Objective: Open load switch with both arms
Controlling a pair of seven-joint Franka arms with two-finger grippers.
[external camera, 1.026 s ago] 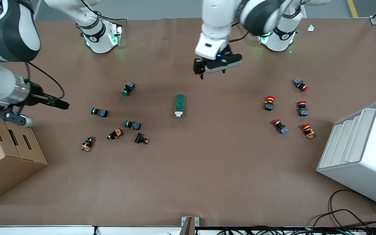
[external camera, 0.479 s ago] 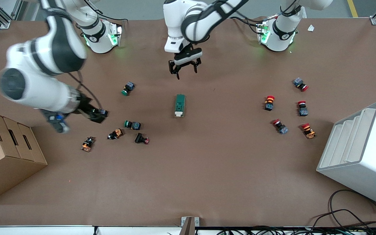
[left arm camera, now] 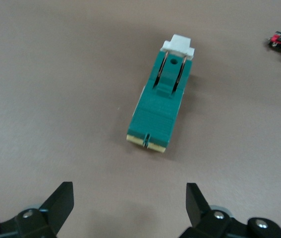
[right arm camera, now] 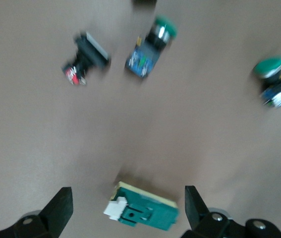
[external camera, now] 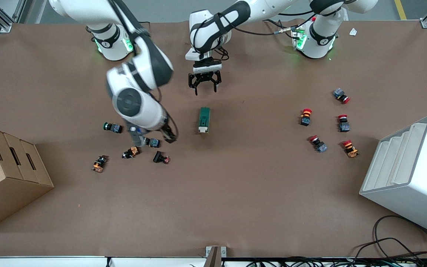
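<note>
Green and long, the load switch (external camera: 204,119) lies flat near the middle of the desk (external camera: 235,193), its white toggle (external camera: 202,129) at the end nearer to the front camera. It is in the same place as a second ago; nothing touches it.

What changes is the arms. One second ago the right arm was at its own end of the desk, near the cardboard box (external camera: 6,174). Now it has swung in, and the right claw (external camera: 169,134) hangs above the green-capped push-buttons (external camera: 153,142), just beside the switch. Its wrist view shows two released fingers (right arm camera: 61,208) with the switch low between them.

The left claw (external camera: 204,81) has also shifted and dropped, and it now hovers over the bare desk near the plain end of the switch, fingers (left arm camera: 61,201) spread wide and holding nothing.

I judge that both arms are closing in on the switch from two ends. No grasp is made yet, so the opening itself is not begun.
</note>
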